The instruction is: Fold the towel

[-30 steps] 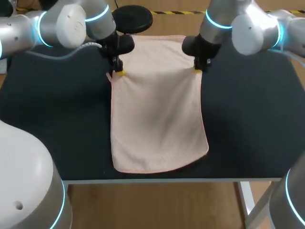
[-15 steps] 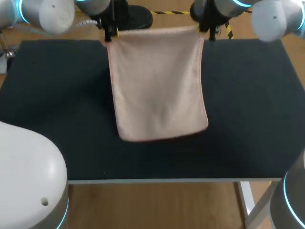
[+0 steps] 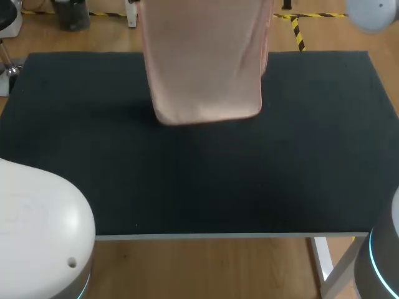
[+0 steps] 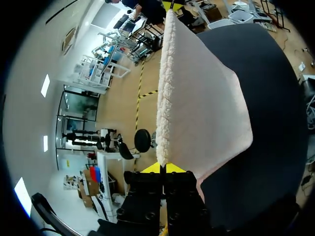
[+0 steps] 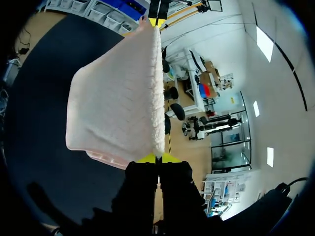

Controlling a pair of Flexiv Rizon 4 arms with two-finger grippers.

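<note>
Black counter [image 3: 305, 162] spreads well beneath both pairs of jaws, and the pink towel [image 3: 202, 62] hangs straight down from them over its far half. The left jaws are closed tight on one top corner of the towel, the right jaws closed on the other, and the top hem runs taut between them.

The left jaws are pressed shut, their 2 yellow tips [image 4: 156, 168] meeting on one upper corner of the hanging towel [image 4: 197, 98]. The right jaws are clamped the same way on the other upper corner. In the head view both jaws are out of sight. Only the white shell of the left arm [image 3: 37, 230] and parts of the right arm [image 3: 374, 12] show.
</note>
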